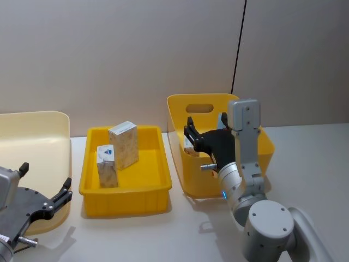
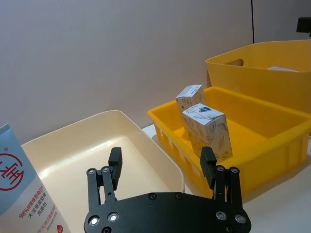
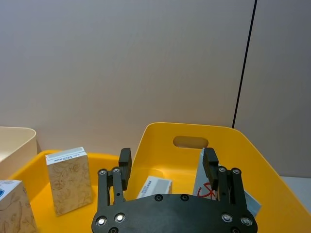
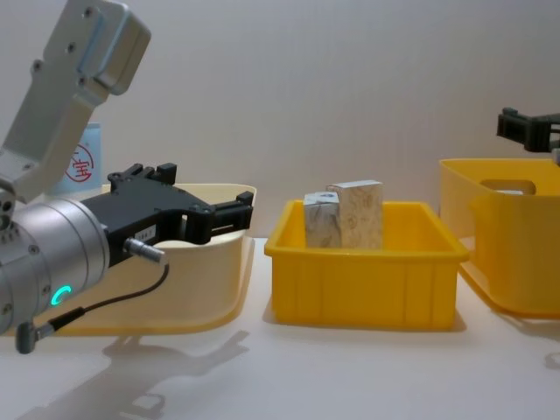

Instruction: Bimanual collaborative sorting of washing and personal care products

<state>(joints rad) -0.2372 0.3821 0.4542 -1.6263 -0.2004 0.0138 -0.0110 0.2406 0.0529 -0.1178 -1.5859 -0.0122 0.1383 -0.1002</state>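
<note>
Black and wide open, my right claw (image 1: 204,143) hangs over the tall yellow bin (image 1: 180,117) with nothing in it. Just under it in that bin lie a small white carton (image 3: 154,187) and a light-blue tube (image 3: 206,187) with a red mark. I think the tube is soft and a bit slippery, so I would pinch it across the flat middle, not at the cap. The carton looks light and stiff, but thin card can crush, so I would squeeze its two wide sides gently.

The bin's high walls stand close on both sides, so I have little room to reach in.

My left claw (image 1: 46,194) is open too and holds nothing. It hovers at the near rim of the cream bin (image 1: 54,123), where another blue tube (image 2: 24,189) stands.

Between the two bins sits the low yellow tray (image 1: 158,183) on the table (image 1: 180,234), with two leaf-print cartons (image 1: 122,144) standing upright close together.
</note>
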